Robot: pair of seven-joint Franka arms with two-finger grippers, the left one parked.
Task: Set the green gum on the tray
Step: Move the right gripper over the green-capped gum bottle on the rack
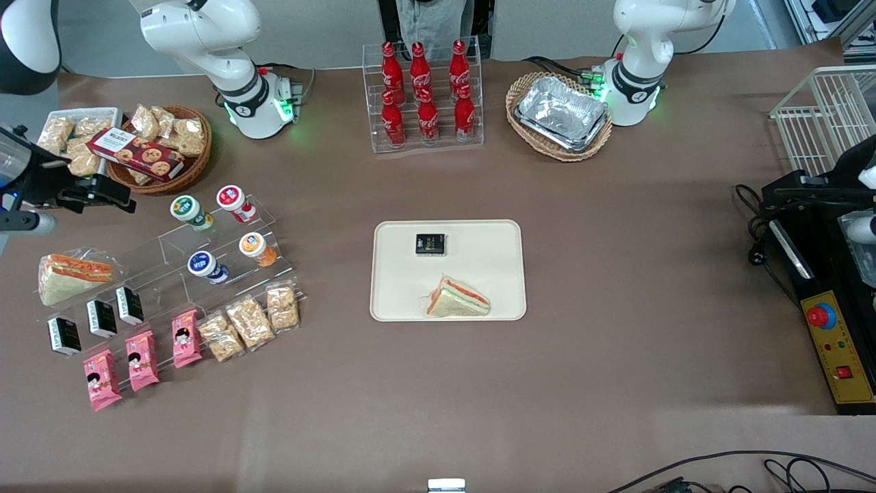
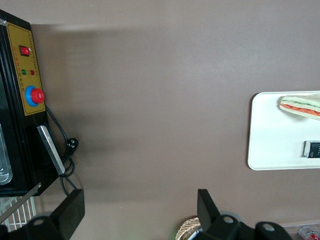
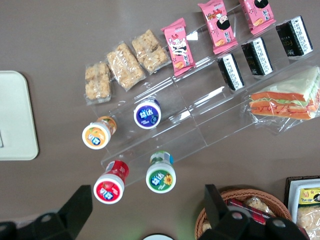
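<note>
My gripper hangs above the green gum, jaws wide open and empty. The jar looks light, rigid and slick, so I'd pinch its round sides below the lid, then carry it to the tray.

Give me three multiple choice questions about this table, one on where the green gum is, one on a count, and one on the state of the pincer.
1. Where is the green gum?
A. on the tray
B. on the clear stand beside the red-lidded jar
C. in the wicker basket

2. How many red bottles fill the clear rack?
A. four
B. six
C. eight

3. The pincer is:
A. open, holding nothing
B. shut on the gum
C. resting on the tray

Answers: 1 B, it stands on the stand beside the red-lidded jar, off the tray. 2 B, two rows of three. 3 A, its fingers stand apart above the jars.
</note>
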